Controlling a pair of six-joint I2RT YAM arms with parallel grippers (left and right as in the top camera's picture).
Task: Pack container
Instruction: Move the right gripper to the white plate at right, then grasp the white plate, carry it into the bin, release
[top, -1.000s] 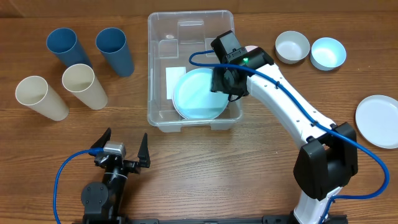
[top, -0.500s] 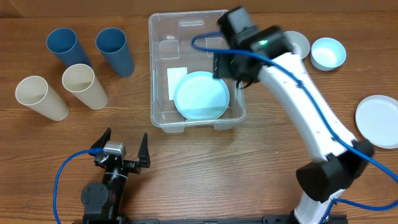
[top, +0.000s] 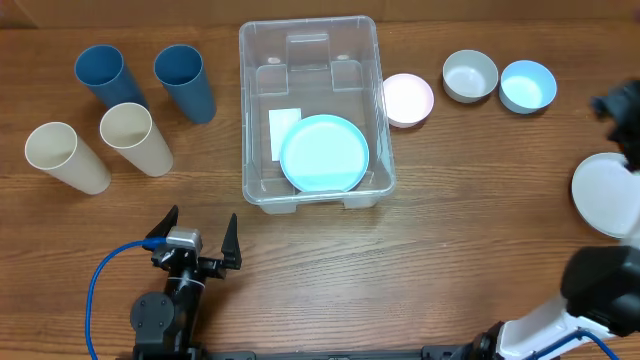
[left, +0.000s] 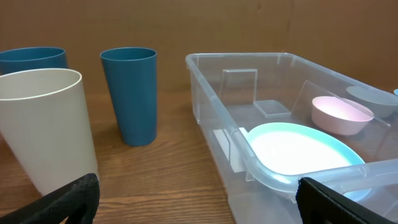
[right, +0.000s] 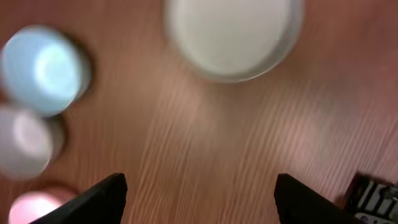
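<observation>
The container (top: 246, 110) is a clear plastic bin at the table's middle, with a light blue plate (top: 324, 153) lying flat inside beside a white label (top: 282, 130). In the left wrist view the container's rim (left: 236, 57) and the light blue plate (left: 305, 149) fill the right half. My left gripper (top: 198, 250) rests open near the front edge, short of the bin, with nothing between its fingers. My right gripper (right: 199, 202) hangs open over bare wood at the far right, near a white plate (right: 233, 34). That view is blurred.
Two blue cups (top: 185, 82) (top: 103, 76) and two cream cups (top: 137, 138) (top: 66, 157) stand at the left. A pink bowl (top: 408, 99), a grey bowl (top: 470, 75) and a blue bowl (top: 527, 86) sit right of the bin. The white plate (top: 605, 195) lies at the right edge.
My right arm has swung from above the bin to the far right edge, leaving the light blue plate inside, and its jaws have widened. The pink bowl is now uncovered. The left arm has not moved.
</observation>
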